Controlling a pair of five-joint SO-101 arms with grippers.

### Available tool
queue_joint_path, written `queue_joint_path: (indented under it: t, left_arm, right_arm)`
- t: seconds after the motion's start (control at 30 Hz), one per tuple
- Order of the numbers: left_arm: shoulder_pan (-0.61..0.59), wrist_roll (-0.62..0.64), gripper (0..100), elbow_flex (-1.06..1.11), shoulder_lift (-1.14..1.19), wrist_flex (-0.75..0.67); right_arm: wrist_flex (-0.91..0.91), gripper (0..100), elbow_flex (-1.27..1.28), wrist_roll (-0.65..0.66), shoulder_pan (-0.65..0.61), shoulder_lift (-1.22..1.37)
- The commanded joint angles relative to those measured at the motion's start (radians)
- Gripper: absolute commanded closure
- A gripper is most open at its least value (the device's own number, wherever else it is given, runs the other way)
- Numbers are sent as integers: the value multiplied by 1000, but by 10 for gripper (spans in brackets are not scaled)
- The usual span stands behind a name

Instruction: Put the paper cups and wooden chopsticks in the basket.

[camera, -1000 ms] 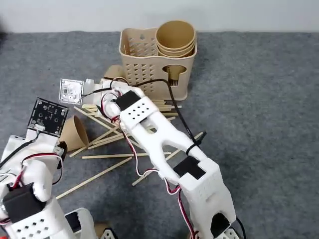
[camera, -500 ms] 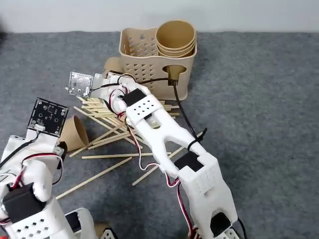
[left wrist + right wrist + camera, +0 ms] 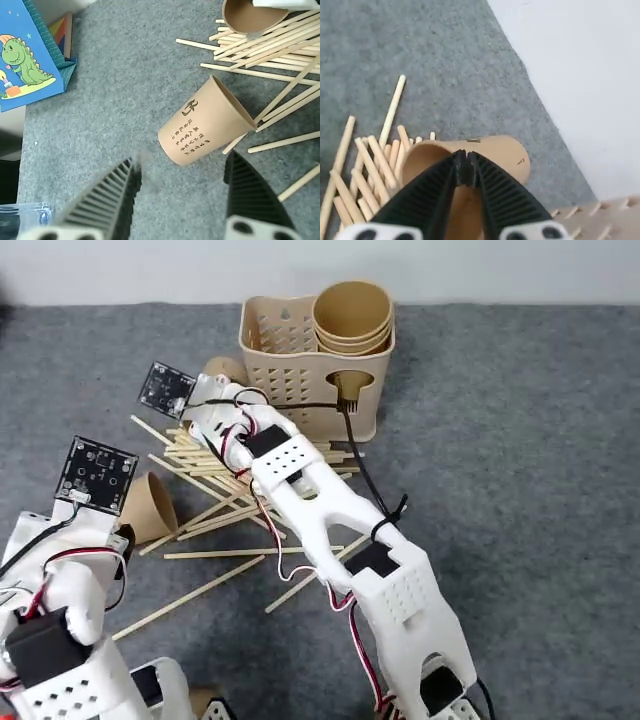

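Note:
A tan basket [image 3: 290,345] at the back holds a stack of paper cups [image 3: 352,312]. Another paper cup [image 3: 226,369] lies on its side just left of the basket. My right gripper [image 3: 207,390] is at that cup. In the right wrist view this gripper [image 3: 465,167] is shut in front of the cup [image 3: 495,150]. A third paper cup [image 3: 205,122] lies on its side at the left, with my left gripper [image 3: 183,164] open just above it. Wooden chopsticks [image 3: 225,510] lie scattered between the two arms.
The mat is grey carpet. A white wall [image 3: 580,75] rises right behind the basket [image 3: 592,220]. A dinosaur-print box [image 3: 27,50] stands off to one side in the left wrist view. To the right of the basket the carpet [image 3: 510,440] is open.
My right gripper has swung away from the chopstick pile toward the back, up to the cup lying beside the basket. The left arm has kept still.

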Motion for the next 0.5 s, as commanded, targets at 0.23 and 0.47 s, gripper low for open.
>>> queue_joint_path:
  t: [0.23, 0.47]
  left_arm:
    - [6, -6, 739, -1, -14, -9]
    - [6, -6, 739, 35, -14, -9]
  right_arm:
    - [243, 991, -44, -301, -21, -216]
    - [289, 991, -40, -301, -30, -225]
